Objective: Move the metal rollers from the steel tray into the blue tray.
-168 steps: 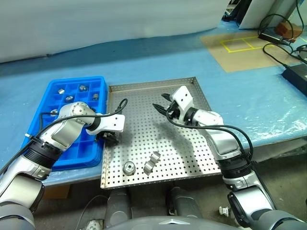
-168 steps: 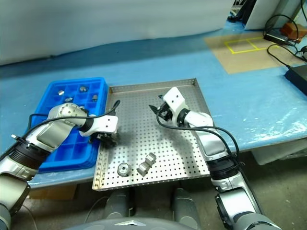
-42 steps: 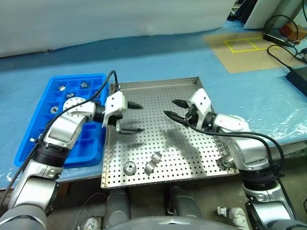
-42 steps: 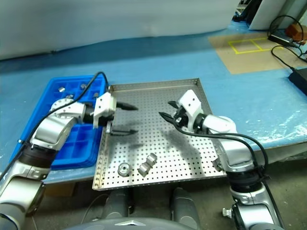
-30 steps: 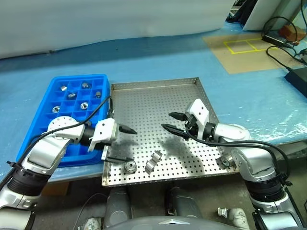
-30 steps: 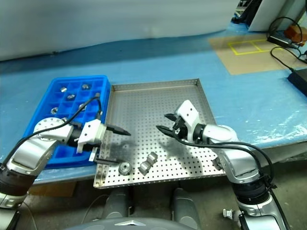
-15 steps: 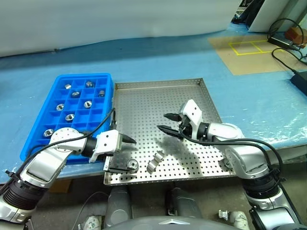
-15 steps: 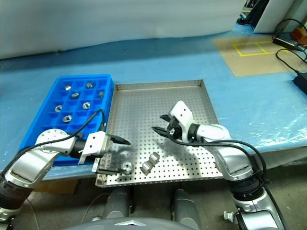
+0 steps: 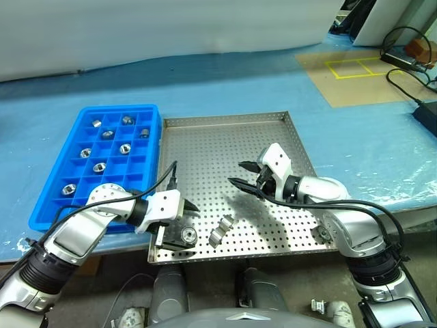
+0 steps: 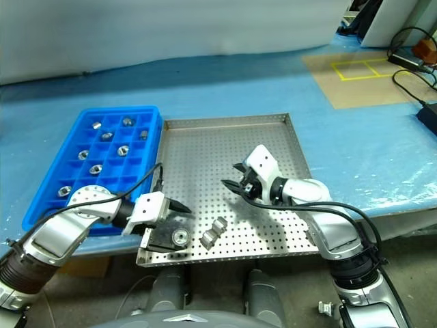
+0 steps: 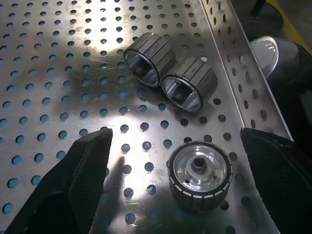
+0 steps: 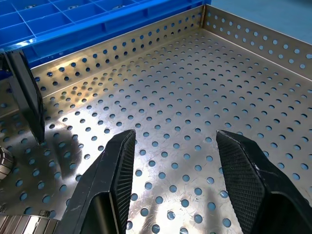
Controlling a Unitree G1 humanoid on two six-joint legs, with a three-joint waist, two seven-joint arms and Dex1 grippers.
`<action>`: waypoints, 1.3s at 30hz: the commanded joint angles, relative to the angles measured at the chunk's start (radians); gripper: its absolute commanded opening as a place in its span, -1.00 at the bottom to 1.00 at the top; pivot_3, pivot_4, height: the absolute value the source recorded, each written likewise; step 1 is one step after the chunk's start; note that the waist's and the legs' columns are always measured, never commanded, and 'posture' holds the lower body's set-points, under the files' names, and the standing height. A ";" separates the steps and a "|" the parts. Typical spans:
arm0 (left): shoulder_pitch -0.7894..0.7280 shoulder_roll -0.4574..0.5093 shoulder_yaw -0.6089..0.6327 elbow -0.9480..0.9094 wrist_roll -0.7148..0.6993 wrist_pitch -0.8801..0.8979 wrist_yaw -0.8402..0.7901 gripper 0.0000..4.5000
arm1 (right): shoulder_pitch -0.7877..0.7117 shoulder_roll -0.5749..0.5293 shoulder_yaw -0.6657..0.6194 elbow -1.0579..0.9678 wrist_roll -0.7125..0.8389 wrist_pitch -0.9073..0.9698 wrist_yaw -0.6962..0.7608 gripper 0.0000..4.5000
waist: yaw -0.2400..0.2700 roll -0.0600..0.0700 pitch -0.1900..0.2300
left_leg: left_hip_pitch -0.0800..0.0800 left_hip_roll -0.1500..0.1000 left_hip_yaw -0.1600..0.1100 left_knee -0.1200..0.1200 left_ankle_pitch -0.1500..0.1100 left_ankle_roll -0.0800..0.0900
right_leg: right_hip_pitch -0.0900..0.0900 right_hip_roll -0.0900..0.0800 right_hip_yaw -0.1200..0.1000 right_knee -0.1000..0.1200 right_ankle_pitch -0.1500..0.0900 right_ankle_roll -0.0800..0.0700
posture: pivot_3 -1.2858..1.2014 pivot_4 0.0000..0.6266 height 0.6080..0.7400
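Lowered further toward the near left corner of the steel tray (image 9: 225, 147), the left tool (image 9: 179, 228) is now seen with its black fingers (image 11: 73, 180) spread wide on either side of one metal roller (image 11: 199, 176), which stands on end on the perforated floor. No contact between the fingers and this roller can be made out. Two more rollers (image 11: 168, 72) lie on their sides, touching each other, just beyond the left tool's fingertips and a little toward the tray's middle. The right tool (image 9: 247, 176) is held above the middle of the tray, its fingers (image 12: 109, 180) parted with nothing between them; only bare perforated floor is seen ahead of it, with the tray's rim and the blue tray (image 9: 75, 140) farther along the way it points. The blue tray sits on the desk (image 9: 205, 82) against the steel tray's left side, behind the left tool's arm. Several rollers (image 9: 100, 166) are seen in separate compartments of it.
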 commanded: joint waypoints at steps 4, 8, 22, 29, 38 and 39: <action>-0.030 -0.003 -0.026 -0.018 0.009 0.046 -0.005 0.97 | 0.003 -0.007 -0.016 -0.028 -0.003 -0.022 -0.012 0.21 | -0.001 0.000 0.000 | 0.000 0.000 0.000 0.000 0.000 0.000 | 0.000 0.000 0.000 0.000 0.000 0.000 | -0.07 -0.52 1.00; -0.006 0.017 -0.029 -0.031 0.028 0.035 -0.008 0.97 | 0.001 -0.007 -0.016 -0.026 -0.004 -0.023 -0.016 0.21 | -0.001 0.000 0.000 | 0.000 0.000 0.000 0.000 0.000 0.000 | 0.000 0.000 0.000 0.000 0.000 0.000 | -0.07 -0.52 1.00; -0.051 -0.061 -0.092 -0.073 0.139 0.144 0.126 0.97 | -0.009 -0.001 -0.010 -0.012 -0.013 -0.029 -0.021 0.21 | 0.000 0.000 0.000 | 0.001 0.000 0.000 0.001 0.000 0.000 | 0.002 0.000 0.000 0.000 0.000 0.000 | -0.07 -0.52 1.00; -0.040 0.014 -0.078 -0.094 0.135 0.136 0.079 0.97 | -0.008 -0.006 -0.012 -0.014 -0.016 -0.029 -0.018 0.21 | -0.002 0.000 0.000 | 0.001 0.000 0.000 0.000 0.000 0.000 | 0.001 0.000 0.000 0.000 0.000 0.000 | -0.07 -0.52 1.00; -0.023 0.091 -0.075 -0.160 0.096 0.196 0.035 0.97 | -0.013 -0.002 -0.007 -0.001 -0.026 -0.043 -0.018 0.21 | -0.001 0.000 0.000 | 0.002 0.000 0.000 0.001 0.000 0.000 | 0.002 0.000 0.000 0.000 0.000 0.000 | -0.07 -0.52 1.00; -0.020 0.087 -0.082 -0.160 0.102 0.195 0.043 0.97 | -0.013 -0.002 -0.006 0.001 -0.027 -0.046 -0.018 0.21 | 0.000 0.000 0.000 | 0.002 0.000 0.000 0.001 0.000 0.000 | 0.002 0.000 0.000 0.000 0.000 0.000 | -0.07 -0.52 1.00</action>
